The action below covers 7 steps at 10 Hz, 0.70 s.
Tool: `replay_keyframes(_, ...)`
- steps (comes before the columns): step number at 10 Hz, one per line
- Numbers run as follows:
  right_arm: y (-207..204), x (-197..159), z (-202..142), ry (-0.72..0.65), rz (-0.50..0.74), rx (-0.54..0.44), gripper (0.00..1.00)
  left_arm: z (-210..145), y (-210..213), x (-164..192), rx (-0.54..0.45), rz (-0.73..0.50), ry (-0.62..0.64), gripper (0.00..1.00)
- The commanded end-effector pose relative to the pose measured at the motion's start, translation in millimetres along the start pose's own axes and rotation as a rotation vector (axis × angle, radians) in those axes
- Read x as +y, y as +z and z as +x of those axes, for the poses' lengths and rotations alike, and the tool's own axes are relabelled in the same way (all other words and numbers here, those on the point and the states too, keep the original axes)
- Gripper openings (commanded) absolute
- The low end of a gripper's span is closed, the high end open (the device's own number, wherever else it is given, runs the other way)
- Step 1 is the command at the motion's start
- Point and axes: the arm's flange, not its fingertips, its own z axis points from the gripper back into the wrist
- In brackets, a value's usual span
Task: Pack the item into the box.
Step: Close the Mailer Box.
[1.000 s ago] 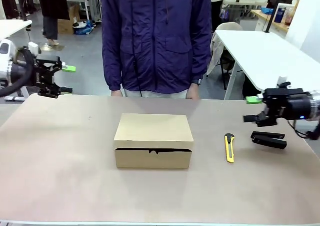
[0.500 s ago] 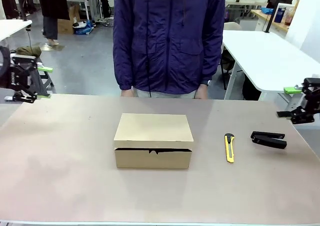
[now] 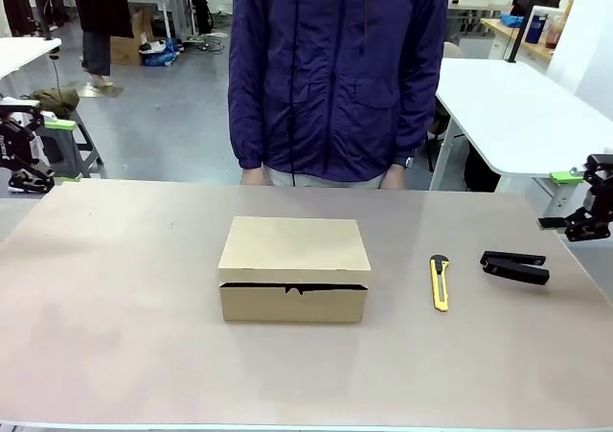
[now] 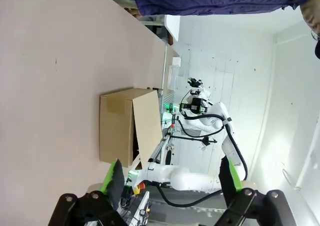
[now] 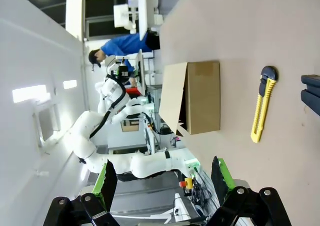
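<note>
Both arms pulling back to the table's edges: left gripper out at the far left, right gripper off at the right, and the person has shuffled rightward

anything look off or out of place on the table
Nothing much. The box sits square mid-table, lid down with a thin dark gap along its front edge. The yellow knife and black stapler lie neatly to its right. Nothing is spilled or damaged.
</note>
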Motion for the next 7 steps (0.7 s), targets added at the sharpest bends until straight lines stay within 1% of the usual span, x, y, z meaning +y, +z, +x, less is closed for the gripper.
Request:
replay_keyframes(1, -0.6, 6.6, -4.3, 0.01, 0.008, 0.007, 1.0, -5.9, -4.7, -5.9, -0.008, 0.022, 0.02, 1.0)
replay_keyframes(7, -0.6, 6.6, -4.3, 0.01, 0.008, 0.007, 1.0, -5.9, -4.7, -5.9, -0.008, 0.022, 0.02, 1.0)
